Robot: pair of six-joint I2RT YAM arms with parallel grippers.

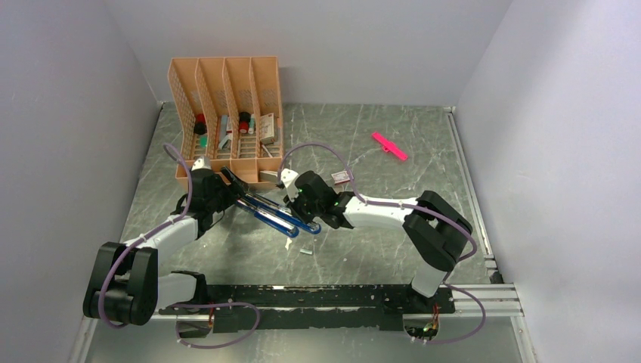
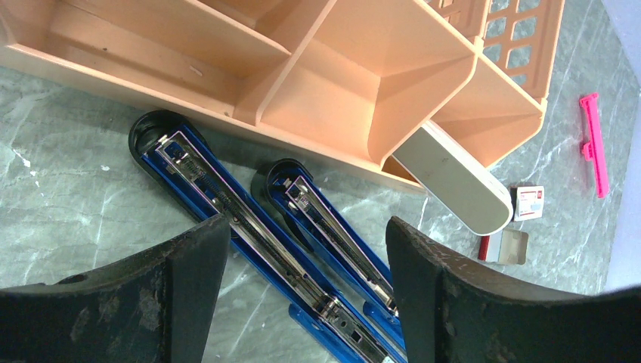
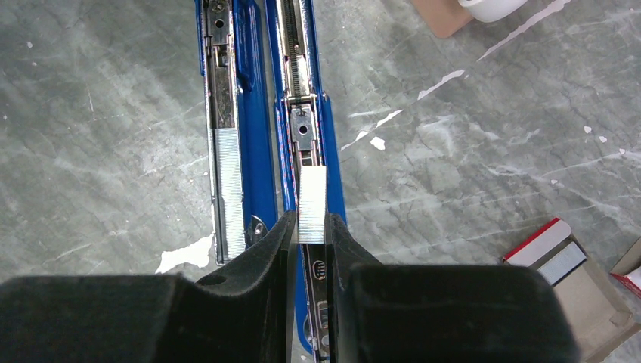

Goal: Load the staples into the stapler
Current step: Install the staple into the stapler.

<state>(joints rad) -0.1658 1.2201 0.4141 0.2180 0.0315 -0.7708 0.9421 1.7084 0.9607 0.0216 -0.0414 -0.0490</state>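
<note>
1. Each arm was white with big black joints: the left arm (image 1: 162,236) and the right arm (image 1: 382,212).
2. A thin purple cable (image 1: 175,155) looped in big curls along each arm.
3. Both arms were fixed to one long, flat black base plate (image 1: 317,296).
4. The left gripper (image 2: 306,225) had thick black fingers (image 2: 181,295) with grey scuff marks.
5. The right gripper (image 3: 310,221) had black fingers (image 3: 249,280) too, rough like felt.

The counter (image 1: 453,181) is open from 12 to 3 o'clock, broken by a pink stick (image 1: 389,146) and a small red-and-white box at 2 o'clock. An orange rack (image 1: 227,83) walls off 10 to 11 o'clock. At the centre two blue stapler rails (image 1: 264,215) lie side by side, hemmed between the wide-spread left pincer (image 2: 306,227) at 9 o'clock and the right pincer (image 3: 310,227), its gap filled by the staples (image 3: 311,200), at 3 o'clock.
</note>
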